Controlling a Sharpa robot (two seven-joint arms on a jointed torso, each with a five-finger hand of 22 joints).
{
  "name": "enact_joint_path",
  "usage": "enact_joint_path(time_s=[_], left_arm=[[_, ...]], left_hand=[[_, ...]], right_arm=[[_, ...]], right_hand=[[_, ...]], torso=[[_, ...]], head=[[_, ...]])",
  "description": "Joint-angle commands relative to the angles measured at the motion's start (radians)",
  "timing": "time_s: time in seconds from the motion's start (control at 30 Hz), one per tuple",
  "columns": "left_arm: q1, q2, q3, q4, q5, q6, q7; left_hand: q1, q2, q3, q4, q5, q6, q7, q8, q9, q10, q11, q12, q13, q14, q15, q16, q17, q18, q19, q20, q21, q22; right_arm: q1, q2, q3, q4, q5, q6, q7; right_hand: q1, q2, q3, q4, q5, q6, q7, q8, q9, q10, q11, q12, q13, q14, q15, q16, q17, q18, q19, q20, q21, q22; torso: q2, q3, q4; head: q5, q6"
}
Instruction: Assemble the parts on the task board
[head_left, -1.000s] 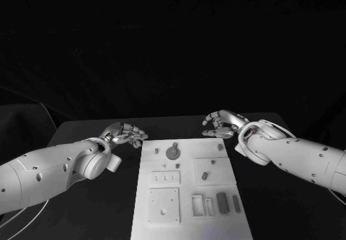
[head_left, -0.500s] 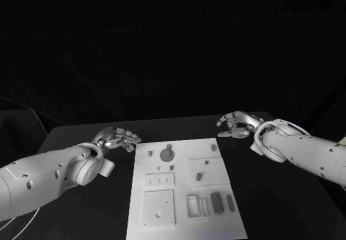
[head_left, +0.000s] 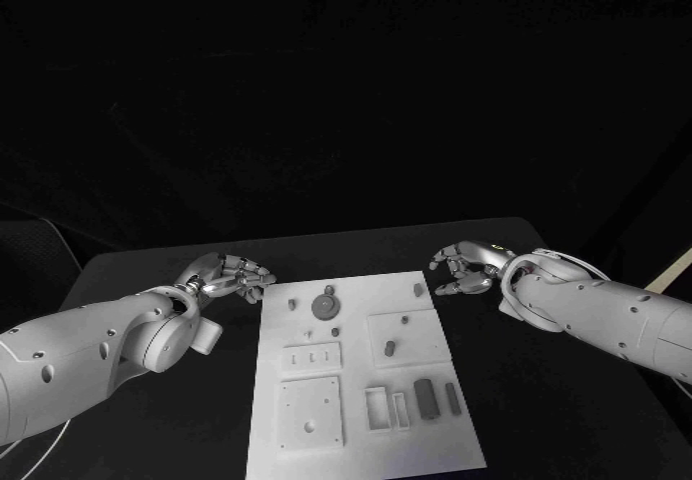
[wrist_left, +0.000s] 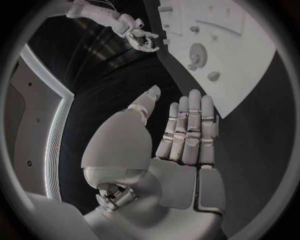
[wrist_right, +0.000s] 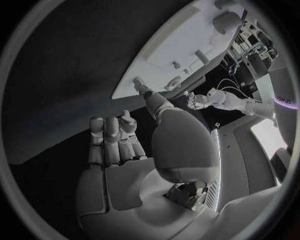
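Black tabletop (head_left: 173, 400), white task board (head_left: 361, 440) centred w/ parts (head_left: 424, 393) on it. Left hand (head_left: 224, 276) & right hand (head_left: 469, 267) flank far corners, both empty, fingers loosely curled apart; right nearer small far-edge part (head_left: 421, 289).

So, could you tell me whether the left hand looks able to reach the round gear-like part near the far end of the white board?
Probably yes. The left hand hovers empty beside the white task board, and only a small part lies between it and the round gear-like part.
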Motion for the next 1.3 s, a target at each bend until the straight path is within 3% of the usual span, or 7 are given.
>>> enact_joint_path(time_s=[0.03, 0.27, 0.57, 1.3], left_arm=[[0.0, 0.002, 0.001, 0.0, 0.006, 0.015, 0.014], [0.0, 0.004, 0.001, 0.002, 0.006, 0.014, 0.013], [0.0, 0.005, 0.001, 0.002, 0.006, 0.011, 0.011], [0.0, 0.001, 0.001, 0.01, 0.0, 0.01, 0.007]], left_hand=[[0.007, 0.003, 0.001, 0.004, 0.005, 0.001, 0.005, -0.005, -0.001, 0.005, -0.001, 0.004, 0.001, -0.005, 0.0, -0.004, 0.001, 0.014, -0.008, 0.002, -0.004, -0.001], [0.007, 0.002, 0.001, 0.004, 0.005, 0.001, 0.005, -0.005, -0.001, 0.006, -0.001, 0.004, 0.002, -0.005, 0.0, -0.004, 0.001, 0.014, -0.008, 0.002, -0.004, -0.001], [0.007, 0.002, 0.001, 0.004, 0.005, 0.001, 0.005, -0.005, -0.001, 0.006, -0.001, 0.004, 0.002, -0.005, 0.0, -0.004, 0.001, 0.014, -0.008, 0.002, -0.004, -0.001], [0.008, 0.002, 0.001, 0.004, 0.004, 0.001, 0.005, -0.005, -0.001, 0.008, -0.001, 0.004, 0.002, -0.005, 0.0, -0.004, 0.001, 0.014, -0.008, 0.002, -0.004, -0.001]], right_arm=[[0.0, 0.005, 0.0, -0.002, -0.045, 0.023, 0.016], [-0.002, 0.02, -0.005, -0.014, -0.045, 0.016, 0.019], [-0.028, 0.046, -0.005, -0.038, -0.042, 0.003, 0.029], [-0.037, 0.073, -0.005, -0.058, -0.03, -0.013, 0.039]], right_hand=[[0.01, 0.0, -0.009, 0.0, -0.004, -0.01, -0.001, -0.005, -0.002, -0.009, 0.001, -0.005, -0.002, -0.01, 0.0, -0.006, -0.002, -0.018, -0.009, 0.0, 0.009, -0.002], [0.012, 0.0, -0.01, 0.0, -0.004, -0.014, -0.003, -0.006, -0.002, -0.01, 0.002, -0.005, -0.002, -0.012, 0.001, -0.006, -0.002, -0.019, -0.01, 0.0, 0.008, -0.003], [0.013, 0.005, -0.01, 0.002, -0.003, -0.016, -0.003, -0.005, -0.002, -0.011, 0.003, -0.005, -0.003, -0.013, 0.003, -0.006, -0.003, -0.02, -0.011, 0.0, 0.008, -0.003], [0.014, 0.025, -0.006, 0.012, -0.002, -0.014, 0.001, 0.001, 0.0, -0.01, 0.005, -0.003, -0.004, -0.013, 0.006, -0.003, -0.003, -0.022, -0.009, 0.001, 0.009, -0.004]], torso=[[0.0, -0.0023, -0.0011], [0.0, -0.0048, 0.001], [0.001, -0.0058, 0.0045], [0.0, -0.0055, 0.0009]], head=[[-0.004, -0.004], [-0.009, -0.002], [-0.003, -0.006], [0.01, -0.014]])
